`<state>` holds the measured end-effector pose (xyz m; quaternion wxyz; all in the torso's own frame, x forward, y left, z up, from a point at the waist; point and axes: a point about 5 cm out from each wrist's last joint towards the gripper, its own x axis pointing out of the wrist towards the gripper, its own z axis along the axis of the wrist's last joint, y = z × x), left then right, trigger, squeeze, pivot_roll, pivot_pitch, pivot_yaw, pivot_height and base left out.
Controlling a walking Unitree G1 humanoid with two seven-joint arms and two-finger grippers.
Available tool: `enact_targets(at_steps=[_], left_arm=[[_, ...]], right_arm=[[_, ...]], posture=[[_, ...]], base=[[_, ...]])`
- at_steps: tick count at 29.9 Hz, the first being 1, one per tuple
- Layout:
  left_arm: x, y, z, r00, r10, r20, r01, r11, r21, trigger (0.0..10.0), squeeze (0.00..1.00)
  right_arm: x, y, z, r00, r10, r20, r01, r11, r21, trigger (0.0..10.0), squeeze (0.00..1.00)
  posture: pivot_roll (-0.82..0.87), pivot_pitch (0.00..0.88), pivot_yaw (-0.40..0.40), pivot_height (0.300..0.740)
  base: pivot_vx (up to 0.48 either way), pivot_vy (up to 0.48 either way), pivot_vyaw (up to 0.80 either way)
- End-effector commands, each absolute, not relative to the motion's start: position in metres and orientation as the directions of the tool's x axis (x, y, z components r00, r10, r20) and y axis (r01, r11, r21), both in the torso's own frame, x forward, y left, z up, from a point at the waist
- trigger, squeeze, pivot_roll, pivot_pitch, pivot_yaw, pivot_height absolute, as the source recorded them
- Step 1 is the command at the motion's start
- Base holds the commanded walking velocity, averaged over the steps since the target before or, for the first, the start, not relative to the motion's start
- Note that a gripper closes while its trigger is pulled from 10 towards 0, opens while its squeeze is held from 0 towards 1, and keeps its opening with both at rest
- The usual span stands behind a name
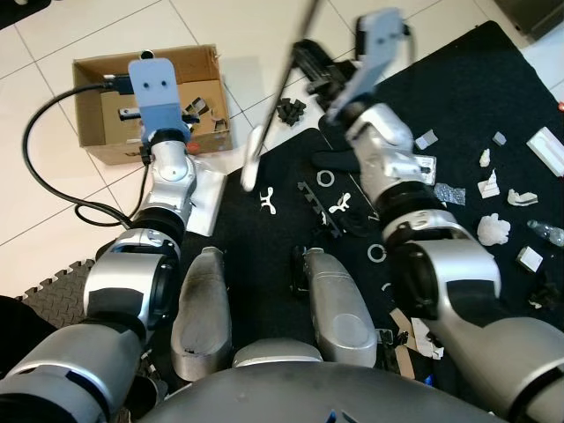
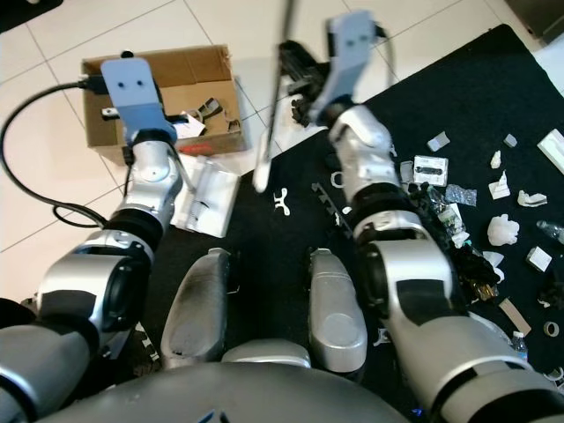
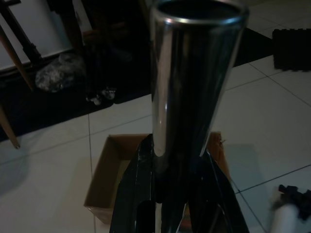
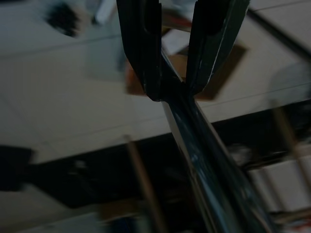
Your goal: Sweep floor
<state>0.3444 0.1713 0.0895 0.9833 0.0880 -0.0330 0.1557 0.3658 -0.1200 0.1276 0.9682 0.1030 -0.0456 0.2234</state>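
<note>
Right gripper [image 4: 172,90] pinches the slanting broom handle [image 1: 284,84] above the white tiled floor; left gripper [image 3: 177,194] clamps a shiny metal tube [image 3: 192,73] over the cardboard box [image 1: 92,97].

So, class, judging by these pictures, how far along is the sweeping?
Done: little, as white and black scraps lie all over the black mat.
In hand: the right gripper is shut on a thin broom handle; the left gripper grips a metal tube above the cardboard box.
Left: gathering nearly everything.
</note>
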Motion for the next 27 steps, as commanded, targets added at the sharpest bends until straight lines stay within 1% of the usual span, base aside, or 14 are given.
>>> enact_targets(at_steps=[1,5,7,8,9,10,12,13,21,23,25,26,27], left_arm=[[0.351,0.17,0.107,0.945,0.275,0.176,-0.304,0.937,0.174,10.0,0.0],[0.355,0.171,0.115,0.939,0.279,0.199,-0.314,0.934,0.172,10.0,0.0],[0.358,0.17,0.125,0.933,0.264,0.245,-0.313,0.93,0.191,10.0,0.0],[0.358,0.17,0.125,0.933,0.264,0.245,-0.313,0.93,0.191,10.0,0.0],[0.36,0.168,0.131,0.931,0.239,0.277,-0.304,0.927,0.22,10.0,0.0],[0.36,0.168,0.131,0.931,0.239,0.277,-0.304,0.927,0.22,10.0,0.0],[0.361,0.163,0.134,0.936,0.186,0.301,-0.272,0.921,0.278,10.0,0.0],[0.361,0.161,0.131,0.947,0.16,0.277,-0.24,0.928,0.284,10.0,0.0],[0.361,0.162,0.132,0.947,0.144,0.288,-0.233,0.924,0.304,10.0,0.0],[0.361,0.163,0.133,0.946,0.151,0.285,-0.237,0.926,0.294,10.0,0.0],[0.363,0.17,0.13,0.952,0.22,0.213,-0.256,0.954,0.156,10.0,0.0],[0.363,0.17,0.13,0.952,0.22,0.213,-0.256,0.954,0.156,10.0,0.0],[0.364,0.172,0.128,0.953,0.247,0.175,-0.263,0.962,0.07,10.0,0.0]], right_arm=[[0.365,-0.126,0.13,0.91,0.381,0.163,-0.408,0.895,0.183,10.0,0.0],[0.366,-0.128,0.134,0.909,0.376,0.179,-0.405,0.897,0.175,10.0,0.0],[0.367,-0.126,0.138,0.905,0.379,0.192,-0.41,0.897,0.163,10.0,0.0],[0.367,-0.126,0.138,0.905,0.379,0.192,-0.41,0.897,0.163,10.0,0.0],[0.367,-0.124,0.138,0.903,0.385,0.193,-0.416,0.895,0.161,10.0,0.0],[0.367,-0.124,0.138,0.903,0.385,0.193,-0.416,0.895,0.161,10.0,0.0],[0.367,-0.119,0.136,0.903,0.388,0.187,-0.417,0.895,0.16,10.0,0.0],[0.366,-0.115,0.134,0.903,0.388,0.182,-0.417,0.895,0.161,10.0,0.0],[0.365,-0.114,0.132,0.904,0.388,0.18,-0.417,0.895,0.162,10.0,0.0],[0.365,-0.114,0.132,0.904,0.388,0.178,-0.416,0.895,0.163,10.0,0.0],[0.366,-0.115,0.132,0.905,0.388,0.174,-0.415,0.895,0.165,10.0,0.0],[0.366,-0.115,0.132,0.905,0.388,0.174,-0.415,0.895,0.165,10.0,0.0],[0.366,-0.115,0.132,0.905,0.387,0.174,-0.414,0.895,0.165,10.0,0.0]], posture=[[-0.05,0.177,-0.019,0.74],[-0.05,0.176,-0.015,0.74],[-0.05,0.174,-0.014,0.74],[-0.05,0.174,-0.014,0.74],[-0.04,0.173,-0.013,0.74],[-0.04,0.173,-0.013,0.74],[-0.04,0.171,-0.013,0.74],[-0.04,0.171,-0.011,0.74],[-0.04,0.17,-0.008,0.74],[-0.03,0.17,-0.008,0.74],[-0.04,0.168,-0.007,0.74],[-0.04,0.168,-0.007,0.74],[-0.04,0.168,-0.007,0.74]], base=[[0.0,0.0,0.0],[0.0,0.0,0.0],[0.0,0.0,0.0],[0.0,0.0,0.0],[0.0,0.0,0.0],[0.0,0.0,0.0],[0.0,0.0,0.0],[0.0,0.0,0.0],[0.0,0.0,0.0],[0.0,0.0,0.0],[0.0,0.0,0.0],[0.0,0.0,0.0],[0.0,0.0,0.0]])
